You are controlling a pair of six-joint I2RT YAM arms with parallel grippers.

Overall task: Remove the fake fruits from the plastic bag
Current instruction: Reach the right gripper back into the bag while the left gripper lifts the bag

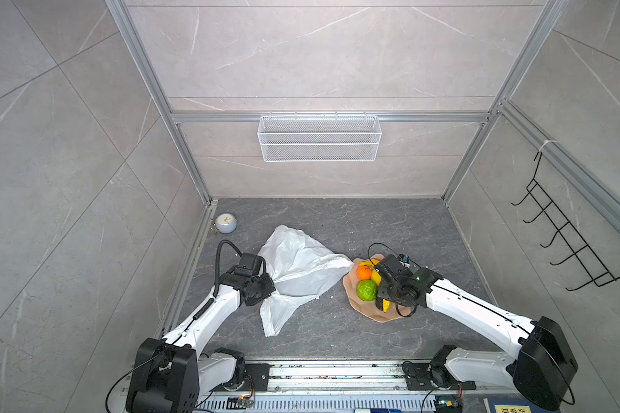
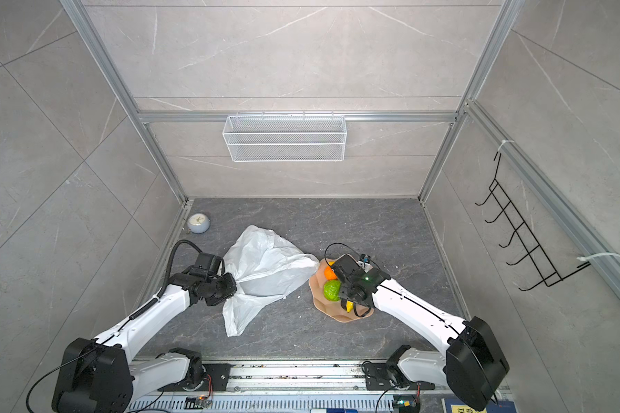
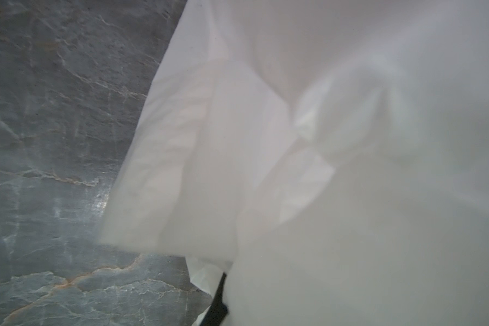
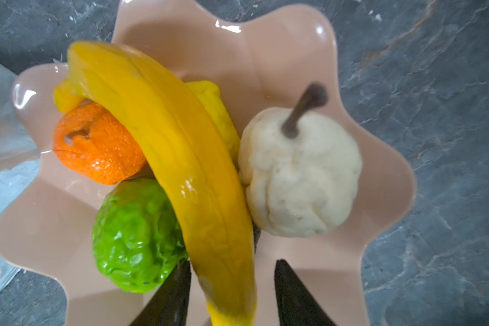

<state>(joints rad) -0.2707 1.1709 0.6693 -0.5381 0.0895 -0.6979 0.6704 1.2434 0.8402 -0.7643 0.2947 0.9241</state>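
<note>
Bag (image 1: 301, 264) crinkly; banana (image 4: 181, 169) smooth, curved; plate (image 4: 280, 56) scalloped.

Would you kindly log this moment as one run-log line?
left gripper: shut on plastic bag | right gripper: fingers open astride banana | plate: orange, pear, green fruit

Both top views overlook the table (image 1: 373, 221); wrist cameras sit close over bag (image 3: 322, 141), plate (image 4: 266, 56).

Left arm (image 1: 212, 314) & right arm (image 1: 473, 311): white shells, blk joints/wrists; blk cables (image 1: 226, 242) looped; green LED (image 1: 418, 277) on right wrist.
</note>
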